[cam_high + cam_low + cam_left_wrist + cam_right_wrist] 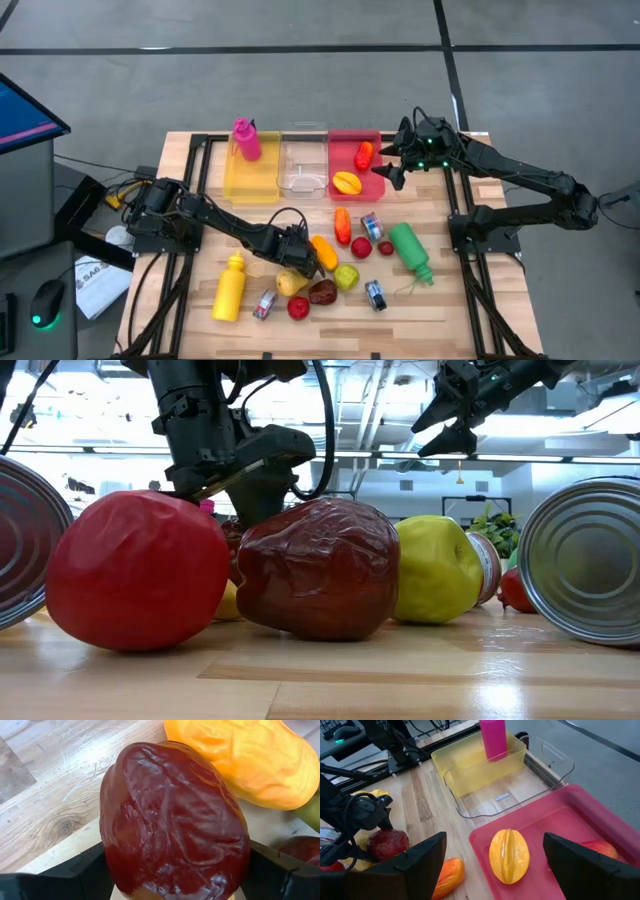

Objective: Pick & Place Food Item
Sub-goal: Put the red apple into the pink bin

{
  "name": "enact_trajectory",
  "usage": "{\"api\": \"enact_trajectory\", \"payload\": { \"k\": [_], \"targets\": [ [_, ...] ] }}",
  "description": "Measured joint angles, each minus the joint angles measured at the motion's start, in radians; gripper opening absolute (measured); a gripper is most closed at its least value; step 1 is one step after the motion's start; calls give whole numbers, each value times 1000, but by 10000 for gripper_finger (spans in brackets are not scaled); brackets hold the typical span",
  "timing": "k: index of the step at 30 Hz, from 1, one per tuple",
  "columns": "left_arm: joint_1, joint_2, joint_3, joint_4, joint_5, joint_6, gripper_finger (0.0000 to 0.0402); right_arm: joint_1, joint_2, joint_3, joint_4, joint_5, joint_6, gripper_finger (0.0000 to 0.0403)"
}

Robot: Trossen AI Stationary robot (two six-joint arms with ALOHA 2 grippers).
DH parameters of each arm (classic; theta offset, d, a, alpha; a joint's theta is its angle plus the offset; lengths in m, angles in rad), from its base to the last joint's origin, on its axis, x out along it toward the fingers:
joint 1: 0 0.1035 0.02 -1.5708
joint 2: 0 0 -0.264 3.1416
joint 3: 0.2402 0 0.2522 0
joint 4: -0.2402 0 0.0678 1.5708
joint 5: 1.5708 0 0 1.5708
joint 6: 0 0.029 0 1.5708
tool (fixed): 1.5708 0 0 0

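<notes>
A dark red, wrinkled food item (172,820) fills the gap between the fingers of my left gripper (175,870). That gripper is low over the pile of food at the table's middle (305,262) and hides the item in the high view. An orange piece (245,760) lies just beyond the item. My right gripper (392,165) hangs open and empty above the red tray (375,138). A yellow-orange star fruit (509,856) and a red-orange piece (364,155) lie in the tray. My left gripper has the dark red item between its two fingers (80,872), one on each of its opposite sides (112,865). The fingers come steeply from above. The item's lower end is outside the picture, so whether it rests on the table I cannot tell.
A yellow bin (250,170) holds a pink bottle (246,140), with a clear bin (303,165) beside it. Round the left gripper lie another dark red piece (322,292), a red one (298,307), a green-yellow apple (346,277), cans (375,295), a yellow bottle (230,288) and a green bottle (410,252).
</notes>
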Motion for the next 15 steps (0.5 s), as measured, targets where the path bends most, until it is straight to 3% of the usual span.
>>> {"api": "enact_trajectory", "payload": {
  "k": [15],
  "targets": [
    [30, -45, 0, 30, 3, 0, 322, 0, 0, 0, 0, 0, -59, 326]
  ]
}}
